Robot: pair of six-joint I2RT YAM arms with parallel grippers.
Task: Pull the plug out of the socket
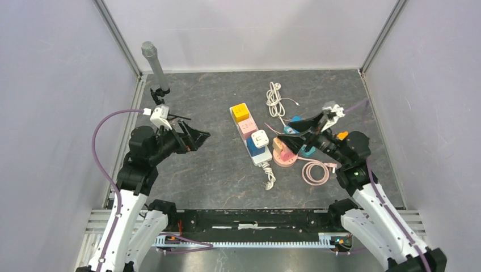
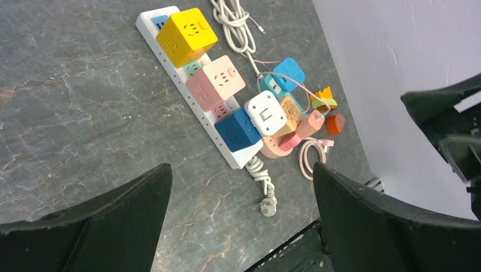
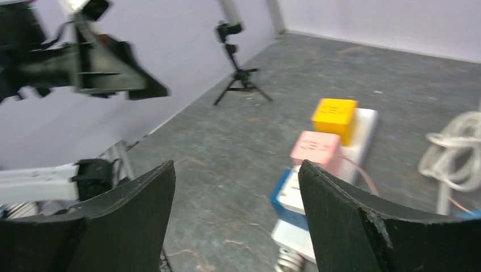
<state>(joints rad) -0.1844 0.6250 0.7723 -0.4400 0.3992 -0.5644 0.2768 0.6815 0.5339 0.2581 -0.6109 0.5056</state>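
A white power strip [image 1: 264, 159] lies at the table's middle with a yellow cube [image 1: 240, 111], a pink cube [image 1: 248, 128] and a blue cube [image 1: 256, 149] on it. A white plug [image 1: 260, 138] sits on top of the blue cube. The left wrist view shows the strip [image 2: 150, 21], the blue cube [image 2: 236, 130] and the plug [image 2: 265, 112]. My left gripper [image 1: 198, 136] [image 2: 242, 170] is open and empty, left of the strip. My right gripper [image 1: 295, 134] [image 3: 236, 165] is open and empty, just right of the strip, with the blue cube [image 3: 282, 196] in view beyond its fingers.
The strip's own cord and plug [image 1: 269, 180] lie at its near end. A coiled white cable [image 1: 275, 99], a pink cable [image 1: 315, 171], a pink round adapter [image 1: 283, 158] and teal adapters [image 1: 295, 122] lie right of the strip. A tripod [image 1: 156, 65] stands at the back left.
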